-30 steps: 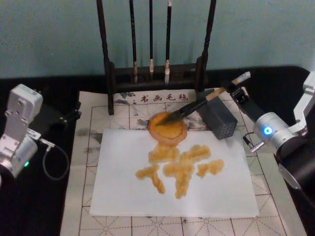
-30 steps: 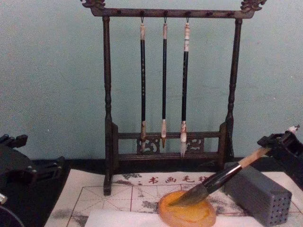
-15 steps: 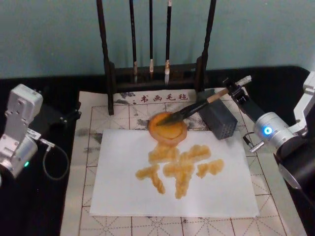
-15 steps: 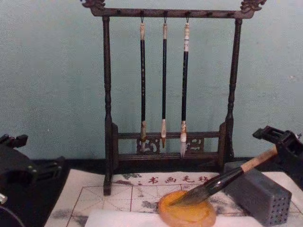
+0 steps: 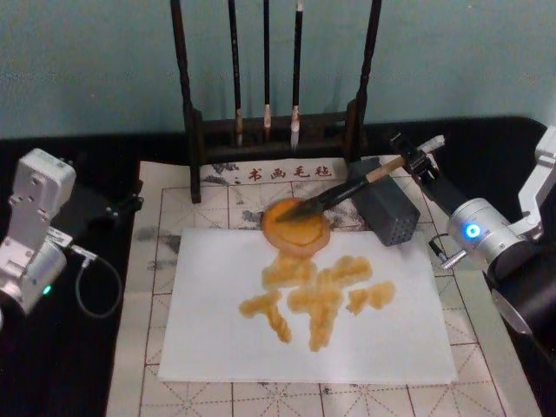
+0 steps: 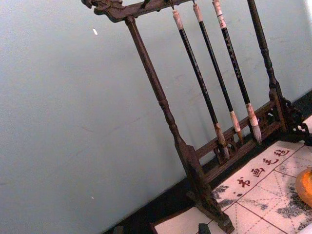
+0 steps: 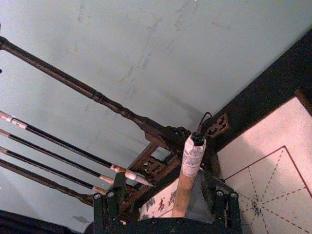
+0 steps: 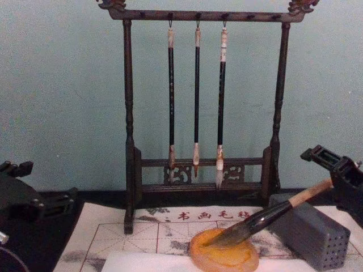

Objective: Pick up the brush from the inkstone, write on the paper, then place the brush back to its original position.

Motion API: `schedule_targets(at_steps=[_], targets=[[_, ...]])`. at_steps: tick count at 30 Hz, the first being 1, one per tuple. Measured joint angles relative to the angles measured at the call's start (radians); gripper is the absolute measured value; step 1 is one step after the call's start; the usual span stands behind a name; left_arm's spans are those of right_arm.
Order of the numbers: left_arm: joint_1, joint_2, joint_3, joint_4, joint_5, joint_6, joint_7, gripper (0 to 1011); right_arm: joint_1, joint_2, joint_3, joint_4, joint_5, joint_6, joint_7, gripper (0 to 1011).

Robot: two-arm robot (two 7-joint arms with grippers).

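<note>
- Right tool (image 5: 420, 159) open, fingers either side of brush (image 5: 347, 188) handle end, grip not evident.
- Brush tip rests in inkstone (image 5: 296, 226), handle leaning on grey block (image 5: 385, 207).
- Left tool (image 8: 22, 195) parked left of inkstone; it is open.

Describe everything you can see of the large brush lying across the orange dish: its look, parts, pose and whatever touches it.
The brush has a tan wooden handle, a black lower section, thick dark pointed bristles and a pale wrapped end cap with a small dark loop. It lies tilted, bristle tip resting in the glossy orange inkstone, its shaft passing over the grey block with small holes and rising toward the robot's right. The right gripper is at the cap end, with a finger on each side of the handle in the right wrist view.
</note>
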Motion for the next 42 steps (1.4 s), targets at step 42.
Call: schedule_targets(at_steps=[42], targets=[[0.0,0.0,0.0,0.0,0.0,0.0,0.0,1001,-0.199,0.137,-0.011,-0.255,-0.084,-0.084,-0.039,1000]])
